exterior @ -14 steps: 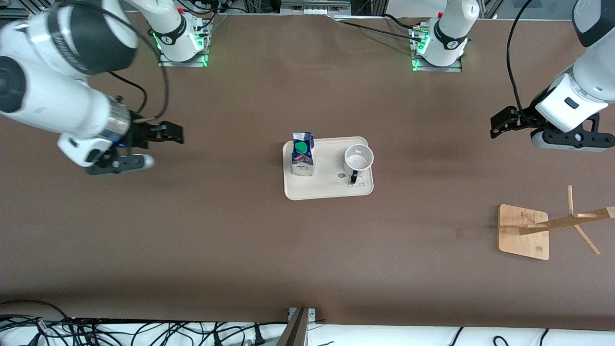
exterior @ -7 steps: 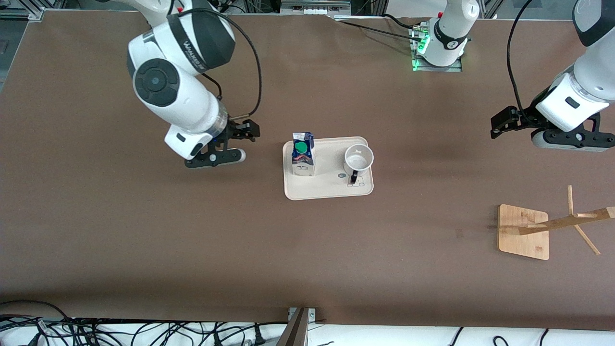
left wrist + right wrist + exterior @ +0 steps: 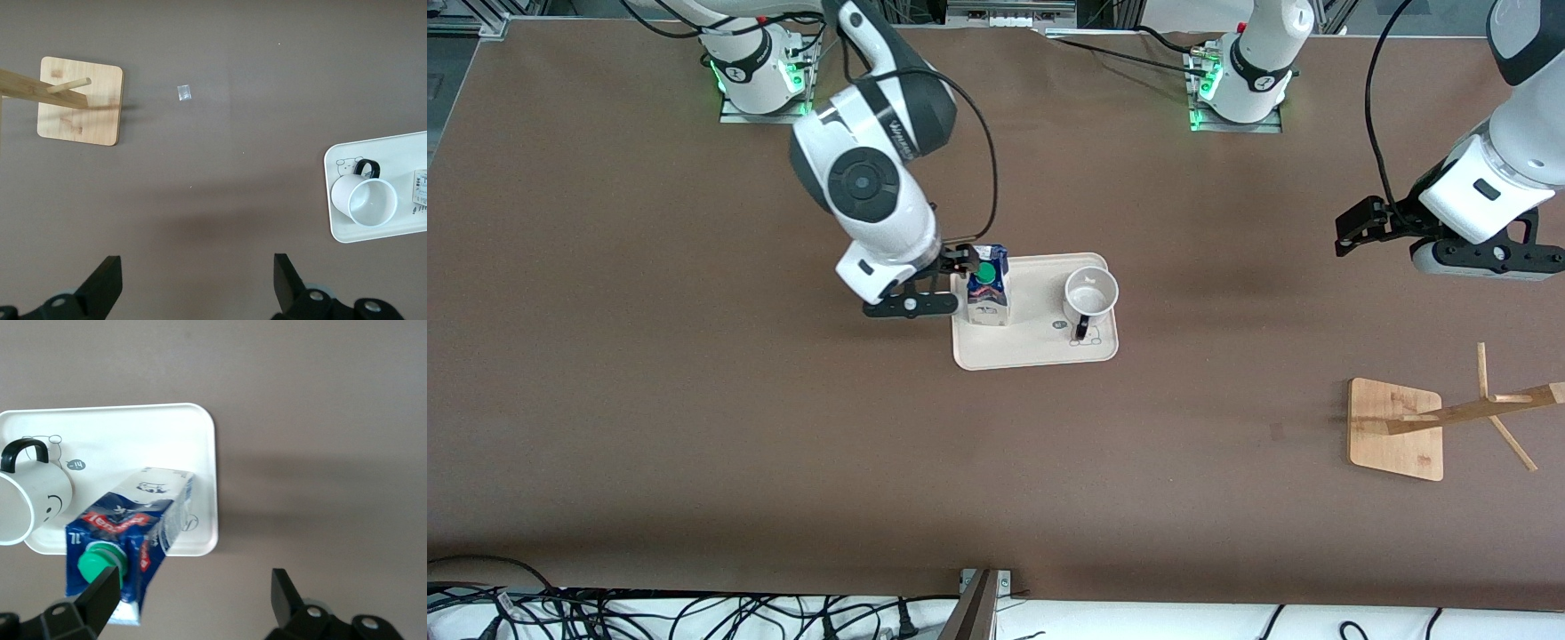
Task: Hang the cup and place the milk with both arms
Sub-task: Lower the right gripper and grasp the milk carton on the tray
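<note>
The milk (image 3: 988,289) stands upright on a cream tray (image 3: 1040,354) at mid-table, toward the right arm's end of it. The white cup (image 3: 1091,293) stands beside it on the tray, its black handle toward the front camera. My right gripper (image 3: 963,260) is open beside the milk's top, over the tray's edge. In the right wrist view, the gripper (image 3: 193,597) has one finger next to the milk's (image 3: 127,527) green cap and is not closed around it. The cup (image 3: 30,500) shows its smiley face. My left gripper (image 3: 1348,233) waits open and empty (image 3: 197,280) over bare table.
A wooden cup rack (image 3: 1396,428) with slanted pegs stands near the left arm's end, nearer the front camera than the left gripper; it also shows in the left wrist view (image 3: 80,100). A small pale scrap (image 3: 184,93) lies on the brown table. Cables run along the front edge.
My right arm has swung from its end of the table to the tray, bringing its open gripper beside the milk's top. The left arm, milk and cup have not moved.
</note>
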Controlling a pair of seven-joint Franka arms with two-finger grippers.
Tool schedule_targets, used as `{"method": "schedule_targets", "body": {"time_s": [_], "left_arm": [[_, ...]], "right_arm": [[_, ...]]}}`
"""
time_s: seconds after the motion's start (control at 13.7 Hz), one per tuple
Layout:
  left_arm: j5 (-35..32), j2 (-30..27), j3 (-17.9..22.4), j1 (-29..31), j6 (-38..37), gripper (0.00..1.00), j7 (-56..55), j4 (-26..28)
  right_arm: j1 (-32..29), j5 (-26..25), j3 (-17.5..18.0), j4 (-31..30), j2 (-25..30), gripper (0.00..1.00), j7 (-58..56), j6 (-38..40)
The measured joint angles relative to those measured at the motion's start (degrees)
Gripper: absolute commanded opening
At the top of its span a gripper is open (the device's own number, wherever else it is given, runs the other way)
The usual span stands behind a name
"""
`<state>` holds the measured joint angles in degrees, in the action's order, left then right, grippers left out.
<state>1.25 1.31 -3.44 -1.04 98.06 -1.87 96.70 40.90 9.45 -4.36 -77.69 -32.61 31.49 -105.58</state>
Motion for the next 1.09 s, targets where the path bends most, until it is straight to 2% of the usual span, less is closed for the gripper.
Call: {"method": "schedule_targets", "body": {"time_s": [0.36,1.09], "left_arm": [[0.0,0.0,0.0,0.0,0.0,1.00,0.0,0.0],[0.0,0.0,0.0,0.0,0.0,1.00,0.0,0.0]], "right_arm": [[3.2,0.0,-0.4,7.0,-4.0,1.00,6.1,-0.4],[4.6,0.0,-0.8,7.6,-8.3,1.00,7.1,-2.5]]}}
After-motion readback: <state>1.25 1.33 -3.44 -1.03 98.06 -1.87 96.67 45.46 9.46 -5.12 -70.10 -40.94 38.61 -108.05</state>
